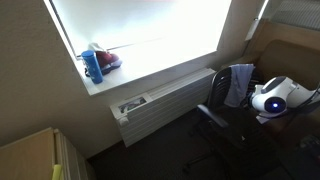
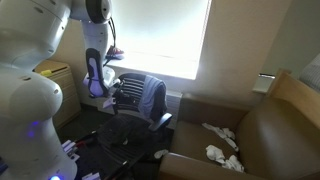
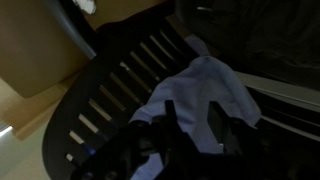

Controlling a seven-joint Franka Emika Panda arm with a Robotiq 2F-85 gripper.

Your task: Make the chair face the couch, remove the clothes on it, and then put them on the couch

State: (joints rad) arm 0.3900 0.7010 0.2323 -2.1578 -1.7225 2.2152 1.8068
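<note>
Your gripper point(image 3: 190, 128) sits at the clothes point(image 3: 205, 85) draped over the chair point(image 3: 115, 85) back; whether its jaws pinch the fabric, you cannot tell; the couch point(image 2: 275, 135) stands just beside.

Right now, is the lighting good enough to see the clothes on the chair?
In both exterior views the window glares white and the chair is in shadow, the clothes a pale patch; wrist view is dim and soft, yet the clothes stand out.
</note>
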